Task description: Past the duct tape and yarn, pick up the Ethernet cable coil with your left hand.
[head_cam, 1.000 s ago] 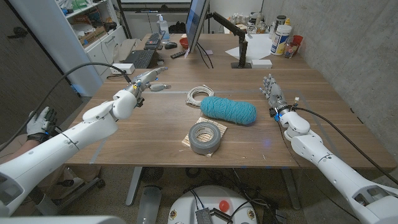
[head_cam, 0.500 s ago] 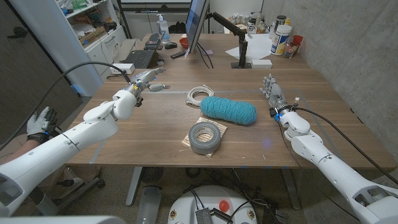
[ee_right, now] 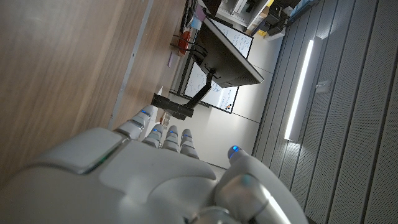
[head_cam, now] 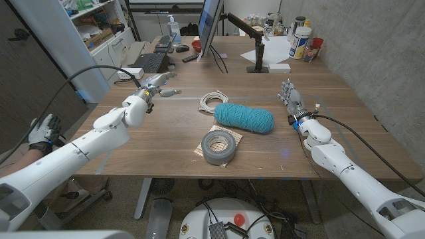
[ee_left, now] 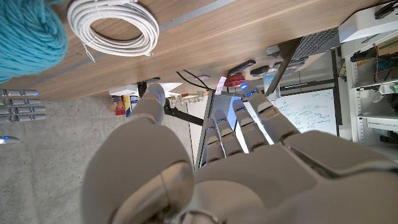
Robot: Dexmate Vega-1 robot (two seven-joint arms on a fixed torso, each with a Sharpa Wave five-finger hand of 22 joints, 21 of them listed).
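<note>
Your left hand [head_cam: 157,84], fingers spread and holding nothing, hovers left of the cable coil [head_cam: 213,101], which lies on the surface [head_cam: 166,133] just beyond the yarn [head_cam: 244,118]. Reaching across risks snagging yarn or dragging loose loops.

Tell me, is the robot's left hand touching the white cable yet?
Apart. The head view shows bare table between the left hand and the Ethernet cable coil.
</note>
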